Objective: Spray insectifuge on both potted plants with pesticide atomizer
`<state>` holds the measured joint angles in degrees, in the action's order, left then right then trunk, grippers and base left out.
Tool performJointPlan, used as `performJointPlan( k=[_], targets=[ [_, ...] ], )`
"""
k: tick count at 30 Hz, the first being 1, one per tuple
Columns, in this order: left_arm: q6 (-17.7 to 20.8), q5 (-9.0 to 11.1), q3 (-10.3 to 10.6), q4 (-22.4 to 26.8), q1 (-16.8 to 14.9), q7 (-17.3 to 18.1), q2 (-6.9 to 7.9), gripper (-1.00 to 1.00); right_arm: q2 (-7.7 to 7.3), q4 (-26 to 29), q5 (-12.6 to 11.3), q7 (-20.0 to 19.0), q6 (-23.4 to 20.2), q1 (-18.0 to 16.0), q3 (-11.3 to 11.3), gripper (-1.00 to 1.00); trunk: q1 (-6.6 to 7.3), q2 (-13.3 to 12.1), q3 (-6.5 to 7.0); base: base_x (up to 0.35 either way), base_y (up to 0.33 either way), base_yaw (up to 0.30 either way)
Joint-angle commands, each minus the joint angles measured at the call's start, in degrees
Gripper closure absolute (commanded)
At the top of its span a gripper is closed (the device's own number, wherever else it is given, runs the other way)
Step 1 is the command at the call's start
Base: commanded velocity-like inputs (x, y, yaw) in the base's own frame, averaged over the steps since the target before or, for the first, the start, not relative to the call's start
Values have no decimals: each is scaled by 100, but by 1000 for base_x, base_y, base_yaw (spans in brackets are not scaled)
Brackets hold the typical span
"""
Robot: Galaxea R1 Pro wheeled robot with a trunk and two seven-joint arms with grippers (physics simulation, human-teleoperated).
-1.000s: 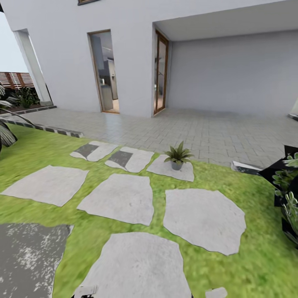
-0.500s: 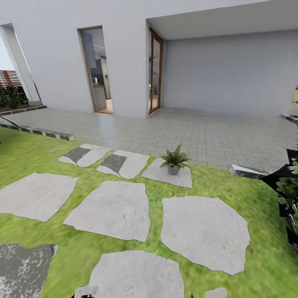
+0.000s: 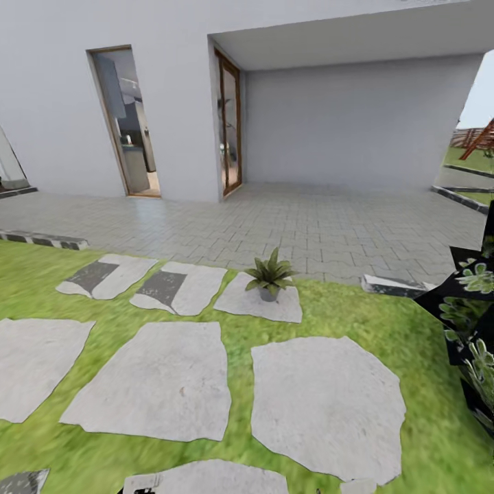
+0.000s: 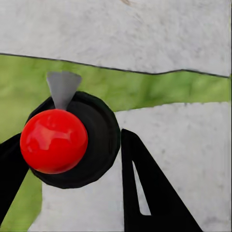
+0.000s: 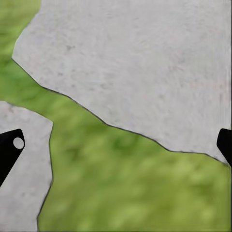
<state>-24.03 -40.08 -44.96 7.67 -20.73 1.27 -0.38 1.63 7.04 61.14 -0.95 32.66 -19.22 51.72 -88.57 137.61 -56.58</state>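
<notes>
You are on the garden lawn [image 3: 412,343], facing a white house [image 3: 62,103] across a paved grey patio [image 3: 329,226]. Count two tall doorways in the wall, one open at the left [image 3: 127,123] and a wood-framed one [image 3: 228,123] at the corner of the covered recess. About seven grey stepping stones [image 3: 322,405] lie in the grass ahead of you. One potted plant [image 3: 269,278] stands on a far stone near the patio edge, well apart from you. A dark-leaved bush [image 3: 470,322] crowds your right side. Your left gripper [image 4: 72,159] is pinching the pesticide atomizer [image 4: 67,140], seen end-on as a red top in a dark round body, above stone and grass. Your right gripper [image 5: 116,145] has its jaws spread wide, with nothing between them, above the lawn and two stones.
</notes>
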Motion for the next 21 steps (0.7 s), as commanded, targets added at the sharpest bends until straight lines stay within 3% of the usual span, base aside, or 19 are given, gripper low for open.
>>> performJointPlan(
  k=[1,15,21],
  targets=[
    [-14,-43,-48,6,-1,14,-4,100,4,6,47,-10,12,-2,49,-100,-2,2,0,338,0,-209],
    [-14,-43,-48,6,-1,14,-4,100,4,7,47,-10,10,-2,48,-100,-2,2,65,338,0,-207],
    [-14,-43,-48,4,-1,14,-2,100,4,6,47,-10,12,-2,49,-100,-2,2,68,338,0,-50]
  ],
)
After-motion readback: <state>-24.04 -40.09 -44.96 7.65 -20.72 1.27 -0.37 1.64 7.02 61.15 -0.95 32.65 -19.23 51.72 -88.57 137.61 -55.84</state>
